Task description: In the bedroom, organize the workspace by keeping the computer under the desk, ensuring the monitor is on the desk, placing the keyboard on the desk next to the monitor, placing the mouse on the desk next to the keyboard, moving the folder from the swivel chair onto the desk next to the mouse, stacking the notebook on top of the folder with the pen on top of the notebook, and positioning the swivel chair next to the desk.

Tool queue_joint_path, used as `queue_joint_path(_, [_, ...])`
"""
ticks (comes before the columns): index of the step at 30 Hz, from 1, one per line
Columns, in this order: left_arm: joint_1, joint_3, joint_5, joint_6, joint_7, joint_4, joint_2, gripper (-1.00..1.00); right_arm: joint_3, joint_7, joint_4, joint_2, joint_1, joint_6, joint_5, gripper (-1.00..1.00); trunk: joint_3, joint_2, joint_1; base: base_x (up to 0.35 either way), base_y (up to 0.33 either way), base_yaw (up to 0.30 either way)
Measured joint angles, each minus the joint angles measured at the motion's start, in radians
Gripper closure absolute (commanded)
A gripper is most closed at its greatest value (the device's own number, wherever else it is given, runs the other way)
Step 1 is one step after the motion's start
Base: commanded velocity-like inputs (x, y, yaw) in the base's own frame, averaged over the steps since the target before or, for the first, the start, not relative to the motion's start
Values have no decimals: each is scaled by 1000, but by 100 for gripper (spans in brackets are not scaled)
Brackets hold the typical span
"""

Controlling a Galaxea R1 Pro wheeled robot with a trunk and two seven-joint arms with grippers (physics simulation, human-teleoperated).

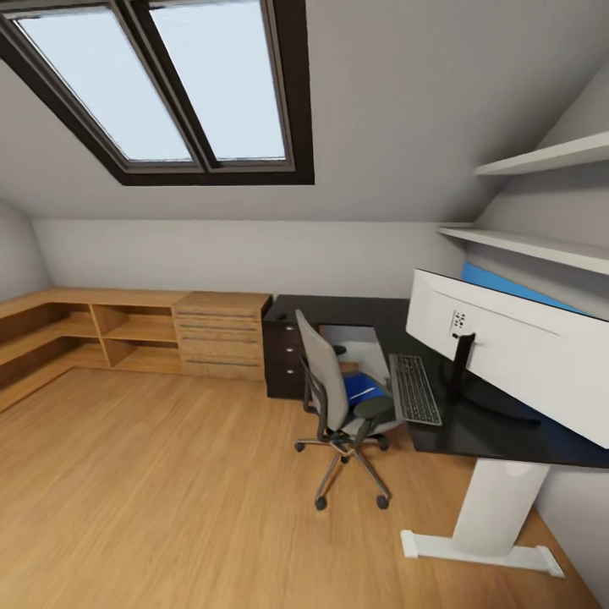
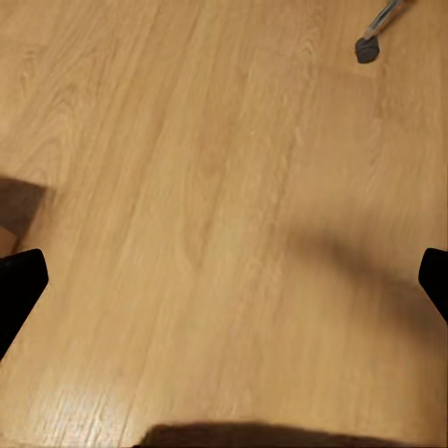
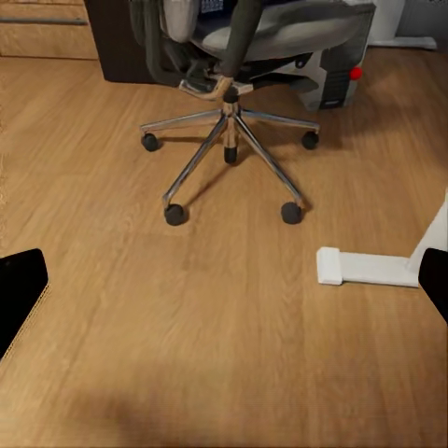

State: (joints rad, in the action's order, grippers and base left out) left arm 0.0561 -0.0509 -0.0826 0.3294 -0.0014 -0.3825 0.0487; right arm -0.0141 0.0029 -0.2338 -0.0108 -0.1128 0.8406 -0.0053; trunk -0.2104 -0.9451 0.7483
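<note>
In the head view the desk (image 1: 355,315) with its black top runs along the right wall. On it stands the monitor (image 1: 507,355), its white back towards me, with the keyboard (image 1: 414,389) beside its foot. The swivel chair (image 1: 334,389) is drawn up to the desk, and the blue folder (image 1: 362,389) lies on its seat. The right wrist view shows the chair's chrome base (image 3: 229,121) and, behind it, the computer (image 3: 341,75) with a red dot. My left gripper (image 2: 224,285) and right gripper (image 3: 224,285) hang open over the floor. The notebook is out of view.
The desk's white foot (image 3: 369,266) lies on the floor close to my right gripper. A chair castor (image 2: 367,49) shows in the left wrist view. Low oak shelves and drawers (image 1: 169,334) line the far wall. A black drawer unit (image 1: 283,359) stands by the desk.
</note>
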Motion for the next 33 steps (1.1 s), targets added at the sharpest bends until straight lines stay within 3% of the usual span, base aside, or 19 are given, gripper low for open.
queue_joint_path(9, [0,0,0,1,0,1,0,-100,-4,0,1,0,0,0,2,-100,0,0,0,269,224,0])
queue_joint_path(15, [0,0,0,5,0,1,0,-100,-4,0,18,0,0,0,2,-100,0,0,0,80,37,0])
queue_joint_path(22, [0,-2,-4,147,-1,1,3,-100,-4,0,20,0,0,0,2,-100,0,0,1,4,2,0])
queue_joint_path(29, [0,-3,-5,168,2,1,5,-100,-4,0,20,0,0,0,2,-100,0,0,1,0,0,0])
queue_joint_path(33, [0,-3,-4,169,6,1,20,-100,-4,0,20,0,0,0,2,-100,0,0,1,0,0,0])
